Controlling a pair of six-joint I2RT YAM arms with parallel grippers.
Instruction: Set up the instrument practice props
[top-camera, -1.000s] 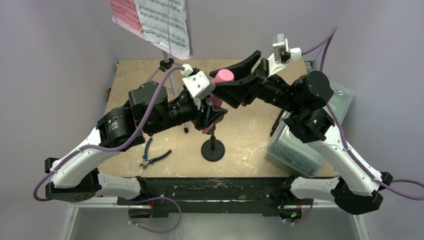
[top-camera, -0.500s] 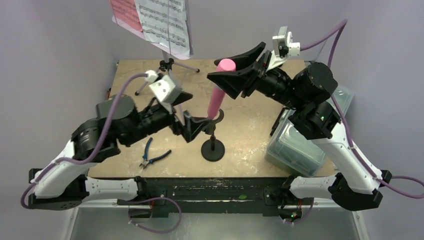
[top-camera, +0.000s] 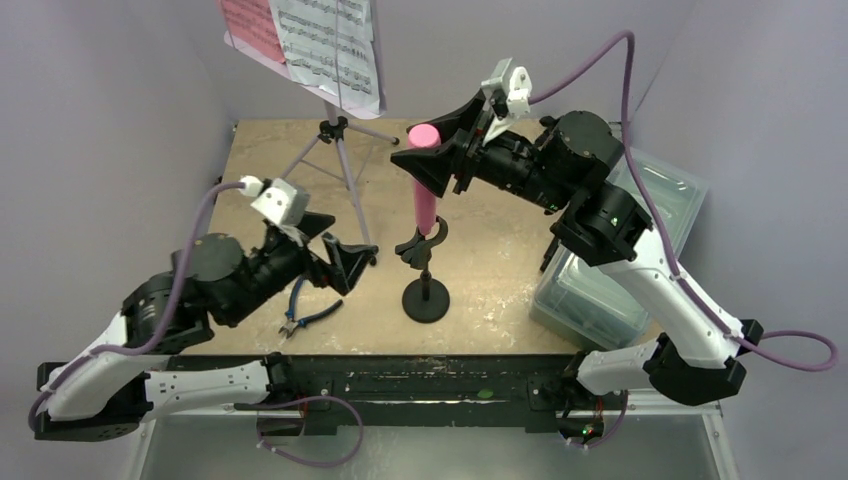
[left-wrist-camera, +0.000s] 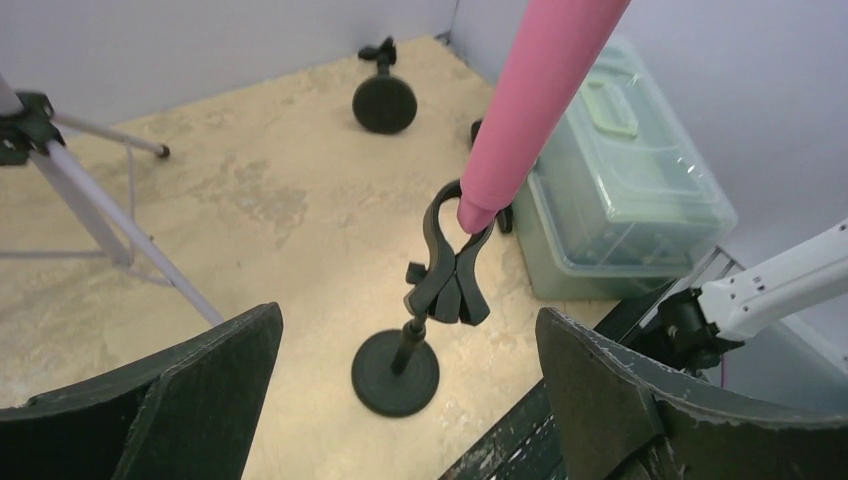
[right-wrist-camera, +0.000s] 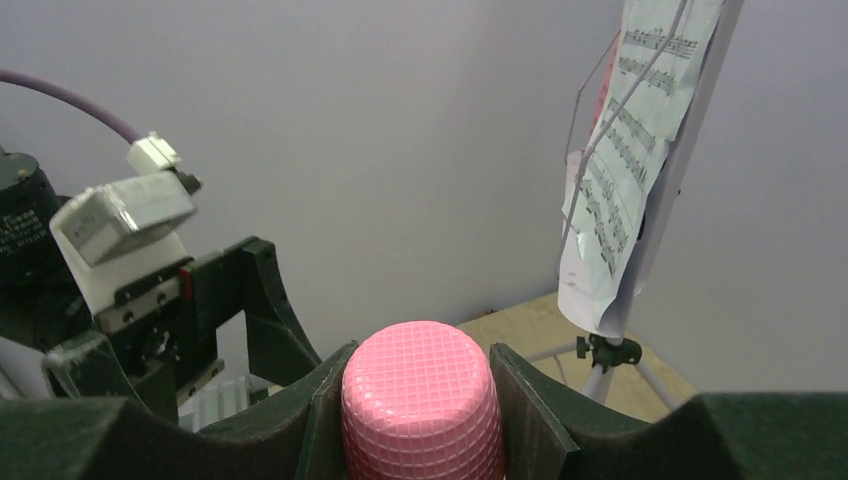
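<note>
My right end effector (top-camera: 432, 150) is clamped around the meshed head of the pink microphone (top-camera: 425, 200), one finger on each side. My left end effector (top-camera: 335, 248) hangs wide open and holds nothing. It is off to the left of the black pole (top-camera: 426, 300), above the blue-handled pliers (top-camera: 305, 315).

The microphone stands almost upright over the middle of the counter (top-camera: 490, 250), tilted slightly. Its narrow tail sits at the mouth of the clip (left-wrist-camera: 455, 260) on top of the pole. From my left wrist view the tail looks only just entered, not pushed down through the ring, so I judge the seating to be unfinished.

To do this well, I should line the shaft up with the axis of the clip before pressing. Then I should push straight down along that line, because a sideways shove could tip the small round base. My free left end effector could steady the pole low down, below the clip. I should let go of the head only once the clip carries the microphone on its own.

The music stand (top-camera: 340, 170) with its sheet music (top-camera: 335, 50) is at the back left, well apart. The clear tub (top-camera: 590, 290) sits to the right.
</note>
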